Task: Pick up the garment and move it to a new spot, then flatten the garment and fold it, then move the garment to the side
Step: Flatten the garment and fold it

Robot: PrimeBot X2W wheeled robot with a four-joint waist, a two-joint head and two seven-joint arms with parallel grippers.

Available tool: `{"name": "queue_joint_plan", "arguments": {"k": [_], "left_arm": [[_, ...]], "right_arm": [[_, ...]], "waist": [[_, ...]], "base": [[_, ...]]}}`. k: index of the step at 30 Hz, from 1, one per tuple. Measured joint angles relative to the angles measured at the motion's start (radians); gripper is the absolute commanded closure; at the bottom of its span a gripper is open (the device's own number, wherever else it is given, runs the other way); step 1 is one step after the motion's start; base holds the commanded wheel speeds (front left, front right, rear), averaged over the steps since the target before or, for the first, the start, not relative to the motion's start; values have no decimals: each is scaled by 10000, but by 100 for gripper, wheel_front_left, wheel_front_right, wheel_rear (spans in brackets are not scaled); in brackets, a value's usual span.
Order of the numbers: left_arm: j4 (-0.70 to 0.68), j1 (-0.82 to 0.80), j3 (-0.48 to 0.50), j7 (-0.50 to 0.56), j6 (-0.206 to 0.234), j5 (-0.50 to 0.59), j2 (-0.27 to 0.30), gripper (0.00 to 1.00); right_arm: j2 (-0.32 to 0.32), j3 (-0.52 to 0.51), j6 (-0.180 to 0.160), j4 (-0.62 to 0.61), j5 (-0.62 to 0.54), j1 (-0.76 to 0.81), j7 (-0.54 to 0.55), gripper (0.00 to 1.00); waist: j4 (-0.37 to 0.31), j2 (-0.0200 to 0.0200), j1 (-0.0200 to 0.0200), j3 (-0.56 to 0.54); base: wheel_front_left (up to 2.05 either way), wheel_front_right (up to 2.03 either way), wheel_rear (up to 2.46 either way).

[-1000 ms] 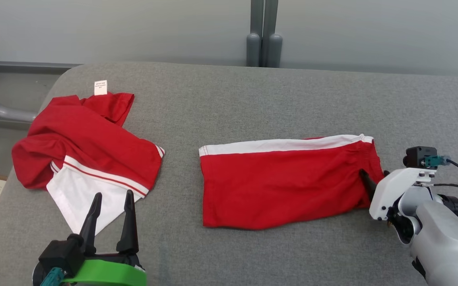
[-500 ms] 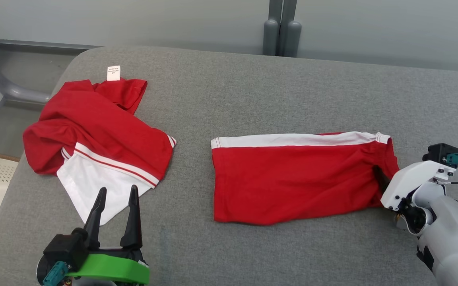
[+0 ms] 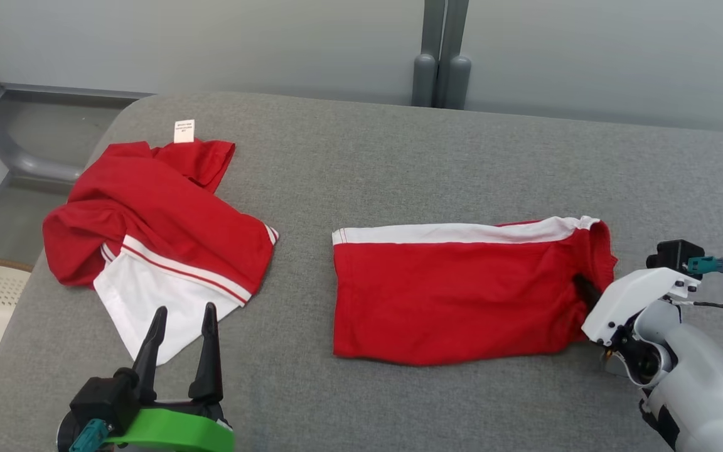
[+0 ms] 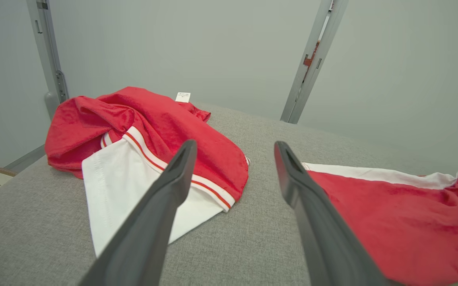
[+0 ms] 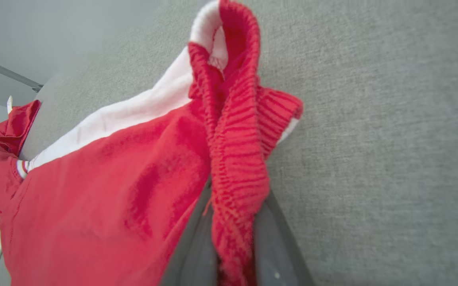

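Garment: red fabric shorts with white side stripe point(image 3: 455, 295), judged light, limp. Hold: right gripper point(image 3: 582, 287) jaws clamped on ribbed waistband point(image 5: 237, 178), thickest edge. Idle: left gripper point(image 3: 184, 317) jaws parted, empty.

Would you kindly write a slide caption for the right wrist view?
Right gripper, jaws shut on the ribbed waistband of the red shorts, on the grey cushion.
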Motion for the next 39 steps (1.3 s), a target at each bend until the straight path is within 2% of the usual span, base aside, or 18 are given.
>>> {"name": "queue_joint_plan", "arguments": {"k": [8,11,14,20,27,39], "left_arm": [[-42,239,50,0,-10,-31,-4,0],[-56,348,71,0,-10,-33,-6,0],[-61,393,59,0,-12,-33,-10,0],[-31,446,-4,0,-12,-35,-17,0],[173,435,-150,0,-12,-77,-31,0],[508,422,-339,0,-12,-148,-21,0]], "right_arm": [[-1430,430,0,-441,270,189,92,100],[-1797,560,0,-525,240,187,136,100],[-1885,616,0,-857,309,185,224,100],[-1440,397,-2,-1864,1047,237,410,100],[-675,230,-2,-2784,1948,569,945,100],[625,50,-2,-2243,2443,814,878,100]], "waist": [[-684,0,0,-351],[-966,0,0,-459],[-1216,0,0,-557],[-1451,0,0,-753],[-1100,0,0,-823],[60,0,0,-921]], "base": [[0,0,0],[0,0,0],[0,0,0],[0,0,0],[0,0,0],[0,0,0]]}}
